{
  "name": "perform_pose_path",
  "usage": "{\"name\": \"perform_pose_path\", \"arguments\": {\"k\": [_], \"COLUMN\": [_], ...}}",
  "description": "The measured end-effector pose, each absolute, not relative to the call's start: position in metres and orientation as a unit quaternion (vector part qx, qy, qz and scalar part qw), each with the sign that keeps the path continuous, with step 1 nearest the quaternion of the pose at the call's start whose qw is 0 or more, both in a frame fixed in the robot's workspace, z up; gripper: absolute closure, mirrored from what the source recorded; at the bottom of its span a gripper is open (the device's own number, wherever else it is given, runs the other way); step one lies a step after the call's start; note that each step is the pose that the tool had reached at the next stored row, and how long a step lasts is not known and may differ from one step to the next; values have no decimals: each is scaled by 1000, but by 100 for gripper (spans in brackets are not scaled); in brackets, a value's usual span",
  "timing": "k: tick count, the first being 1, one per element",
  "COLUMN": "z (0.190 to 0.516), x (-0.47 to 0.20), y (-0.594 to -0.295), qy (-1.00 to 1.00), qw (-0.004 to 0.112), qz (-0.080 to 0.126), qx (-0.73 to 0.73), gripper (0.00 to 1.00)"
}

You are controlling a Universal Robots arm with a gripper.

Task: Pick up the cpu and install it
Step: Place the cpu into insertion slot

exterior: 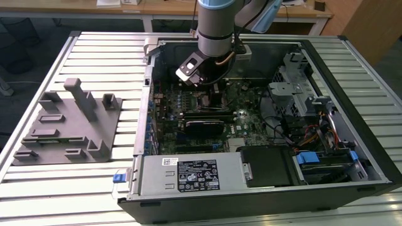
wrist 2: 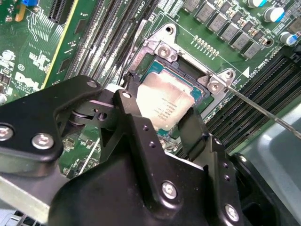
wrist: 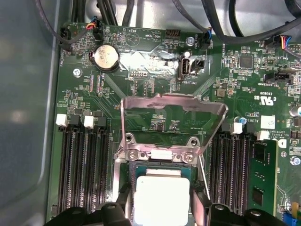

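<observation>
1. Exterior view: the arm (exterior: 217,21) reaches down from above into an open computer case (exterior: 251,207), which lies on a slatted metal surface (exterior: 94,52).
2. A grey fixture (exterior: 69,127) sits near the surface's edge on the exterior view's left, well apart from the case.
3. Inside the case the arm's end hangs over the green motherboard (exterior: 251,101). A grey power supply box (exterior: 188,174) lies along the case's near wall.
4. In both wrist views the claw (wrist 2: 161,106) is part open around the cpu (wrist 2: 164,96), not pinching it. One black finger (wrist 2: 129,101) is on each side.
5. The cpu lies flat, silvery top up, within the frame of the motherboard socket (wrist: 120,188). Whether it is fully seated cannot be told.
6. In the first wrist view the socket's hinged metal plate (wrist: 174,100) is swung open, away from the cpu.
7. Rows of black memory slots (wrist: 84,165) flank the socket, and a round coin battery (wrist: 104,57) sits beyond the plate.
</observation>
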State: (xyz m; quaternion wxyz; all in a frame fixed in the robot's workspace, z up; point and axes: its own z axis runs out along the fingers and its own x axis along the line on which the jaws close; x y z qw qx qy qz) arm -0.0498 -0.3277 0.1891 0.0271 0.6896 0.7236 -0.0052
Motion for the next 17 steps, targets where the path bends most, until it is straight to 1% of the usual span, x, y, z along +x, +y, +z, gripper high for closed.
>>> {"name": "perform_pose_path", "arguments": {"k": [8,17], "z": [189,196], "x": [-51,-51], "y": [-327,-327], "qy": [724,724], "qw": [24,24], "qz": [-1,-1], "qx": [690,690], "gripper": [39,39]}}
